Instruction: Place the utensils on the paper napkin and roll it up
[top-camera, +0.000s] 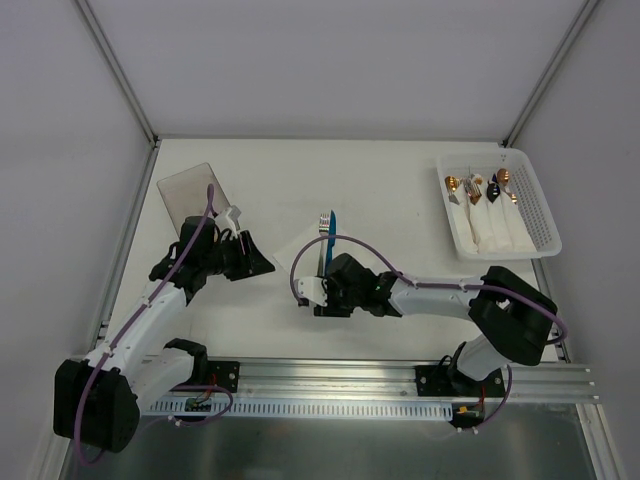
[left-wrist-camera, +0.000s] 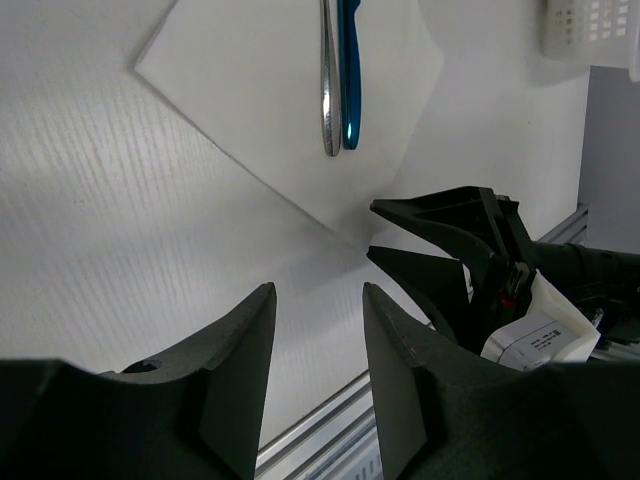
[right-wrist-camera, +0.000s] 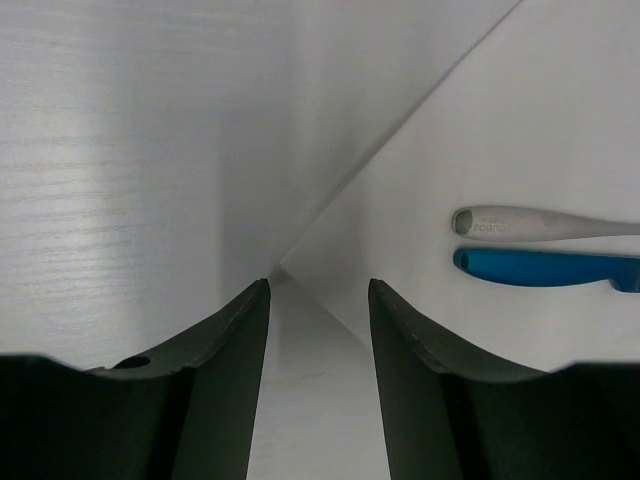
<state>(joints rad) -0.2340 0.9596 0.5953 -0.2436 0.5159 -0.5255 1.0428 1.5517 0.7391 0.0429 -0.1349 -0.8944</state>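
**Paper napkin** (left-wrist-camera: 270, 110): lies flat and unrolled on the worktop (top-camera: 400, 200), one corner pointing to 6 o'clock.

**Utensils** (top-camera: 327, 240): blue-handled knife (left-wrist-camera: 349, 80) and silver fork (left-wrist-camera: 329, 80) lie close side by side on the napkin. Placement judged done.

**Right hand** (right-wrist-camera: 318, 290): fingers spread and gripping nothing, set either side of the napkin's 6 o'clock corner.

**Left hand** (left-wrist-camera: 318, 300): fingers apart and empty, at 9 o'clock of the napkin, off the sheet.

**Outstanding:** the rolling, not yet begun.

**Also present:** basket (top-camera: 500, 205) of white rolls at 2 o'clock.
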